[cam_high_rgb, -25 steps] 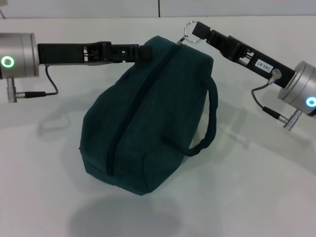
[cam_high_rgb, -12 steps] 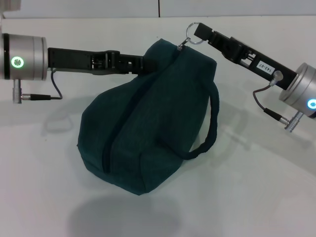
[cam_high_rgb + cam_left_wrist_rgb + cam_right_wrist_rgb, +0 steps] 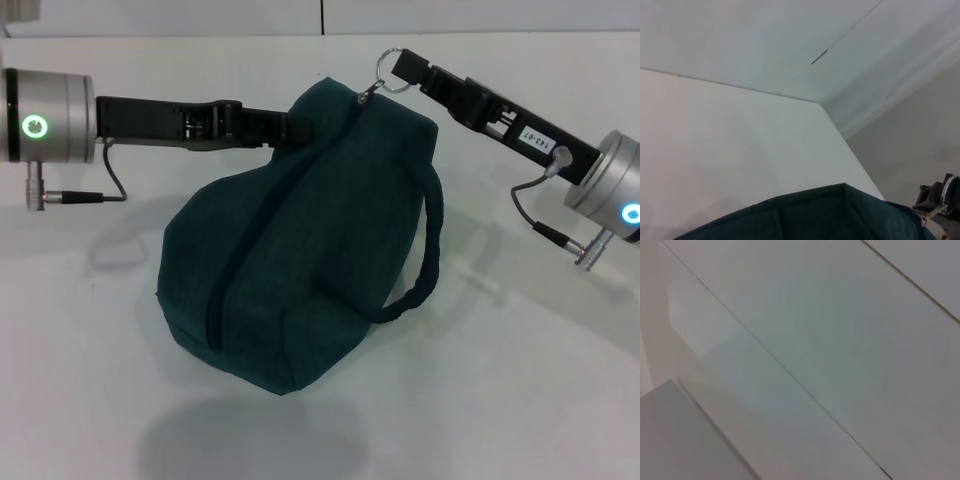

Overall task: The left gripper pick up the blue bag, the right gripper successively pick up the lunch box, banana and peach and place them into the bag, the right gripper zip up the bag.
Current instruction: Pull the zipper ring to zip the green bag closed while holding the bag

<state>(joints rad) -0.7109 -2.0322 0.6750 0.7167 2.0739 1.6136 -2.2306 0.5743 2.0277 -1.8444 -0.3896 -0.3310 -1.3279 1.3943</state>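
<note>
The head camera looks forward and down from above, taking in the blue bag [image 3: 300, 240] on the white table [image 3: 520, 400] and both arms; the left wrist camera sits close over the bag's top edge [image 3: 830, 215], facing the wall, sharing bag and table. The right wrist camera faces only pale wall panels.

bag [image 3: 330, 230]: dark teal-green fabric, plain, no pattern
zip [image 3: 262, 218]: darker line along the bag's top
handle [image 3: 425, 250]: dark navy-teal loop
pull ring [image 3: 392, 70]: silver metal, upper middle of the frame
left gripper [image 3: 296, 128]: black
right gripper [image 3: 400, 66]: black, with a white label in black print
wrist housings [image 3: 55, 115]: silver, green ring at left, blue at right
table [image 3: 520, 400]: white
</note>
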